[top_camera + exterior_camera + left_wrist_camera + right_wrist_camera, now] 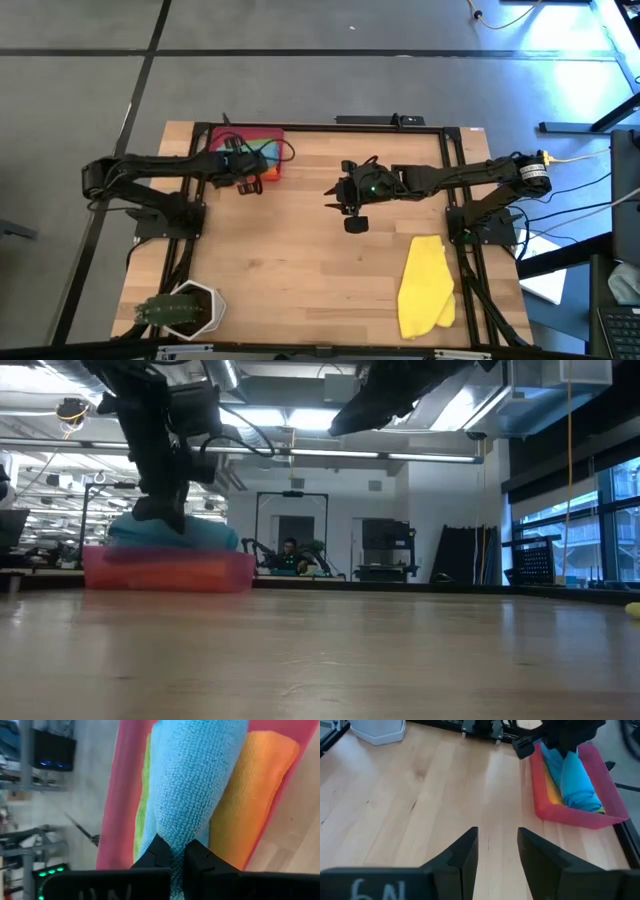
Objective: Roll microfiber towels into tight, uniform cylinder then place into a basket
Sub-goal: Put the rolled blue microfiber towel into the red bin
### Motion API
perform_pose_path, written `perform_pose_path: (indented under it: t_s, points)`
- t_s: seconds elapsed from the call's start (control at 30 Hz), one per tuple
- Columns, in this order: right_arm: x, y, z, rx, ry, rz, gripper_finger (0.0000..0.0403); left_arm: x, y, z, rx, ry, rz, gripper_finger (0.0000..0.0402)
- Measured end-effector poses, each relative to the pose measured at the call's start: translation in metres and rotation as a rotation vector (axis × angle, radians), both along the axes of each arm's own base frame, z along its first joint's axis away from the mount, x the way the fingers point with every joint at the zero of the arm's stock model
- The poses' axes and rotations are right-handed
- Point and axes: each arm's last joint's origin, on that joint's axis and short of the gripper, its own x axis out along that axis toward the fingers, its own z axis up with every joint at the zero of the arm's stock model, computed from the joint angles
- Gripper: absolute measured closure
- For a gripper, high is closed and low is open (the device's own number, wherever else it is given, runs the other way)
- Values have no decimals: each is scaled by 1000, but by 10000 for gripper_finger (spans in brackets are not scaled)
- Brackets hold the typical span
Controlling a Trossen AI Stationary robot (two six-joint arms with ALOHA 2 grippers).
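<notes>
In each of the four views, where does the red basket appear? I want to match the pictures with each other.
High view: the red basket sits at the table's far edge, left of centre, under the left gripper.
Low view: at the left, on the far side of the table.
Left wrist view: its walls frame the rolled towels.
Right wrist view: at the upper right.
Shared landmark: the teal-blue towel inside it, pinched by the left gripper.

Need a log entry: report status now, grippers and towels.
Left gripper shut on teal towel in the red basket, beside orange towel. Right gripper open, empty, above mid-table. Yellow towel unrolled on the table. Nothing in the way.
</notes>
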Motion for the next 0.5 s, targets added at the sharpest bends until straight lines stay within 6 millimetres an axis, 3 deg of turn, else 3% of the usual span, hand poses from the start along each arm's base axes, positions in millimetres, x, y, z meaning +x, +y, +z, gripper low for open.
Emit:
perform_pose_path:
  t_s: [0.23,0.4,0.5]
  points:
    - [1,0,1,-16,-19,10,264,0,-16,-17,-49,-21,-43,401]
    - [2,0,3,-16,-34,10,264,-3,-15,-25,-110,-62,-25,397]
    - [2,0,3,-16,-39,10,264,-4,-11,-26,-145,-95,-6,371]
